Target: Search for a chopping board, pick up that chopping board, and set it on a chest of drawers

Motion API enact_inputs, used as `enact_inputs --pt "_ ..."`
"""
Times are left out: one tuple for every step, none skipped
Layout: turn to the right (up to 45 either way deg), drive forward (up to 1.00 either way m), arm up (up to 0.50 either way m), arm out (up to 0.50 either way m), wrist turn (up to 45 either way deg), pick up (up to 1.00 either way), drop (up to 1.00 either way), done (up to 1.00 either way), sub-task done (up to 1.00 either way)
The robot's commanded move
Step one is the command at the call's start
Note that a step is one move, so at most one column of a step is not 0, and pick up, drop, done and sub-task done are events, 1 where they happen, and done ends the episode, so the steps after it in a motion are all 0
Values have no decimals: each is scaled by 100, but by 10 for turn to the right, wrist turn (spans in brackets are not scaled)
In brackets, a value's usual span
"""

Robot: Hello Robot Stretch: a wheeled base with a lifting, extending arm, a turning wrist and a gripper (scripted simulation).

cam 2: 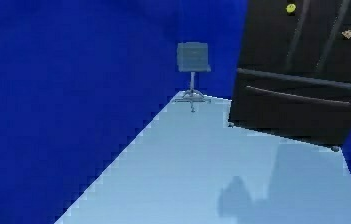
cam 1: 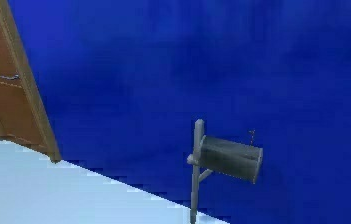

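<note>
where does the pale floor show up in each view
Forward view: the pale floor is the bottom-left wedge, below the wooden door, reaching the grey post.
Arm side view: it runs from the bottom edge up to the grey chair, left of the black fridge.
Shared landmark: the blue wall bordering it.

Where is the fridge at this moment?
The black fridge stands at the arm side view's upper right on the pale floor, with a grey chair just left of it.
</note>
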Motion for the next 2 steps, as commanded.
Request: enact_inputs --pt "0 35 0 0 0 0 0 0 0" --pt "-450 0 0 0 0 0 0 0 0"
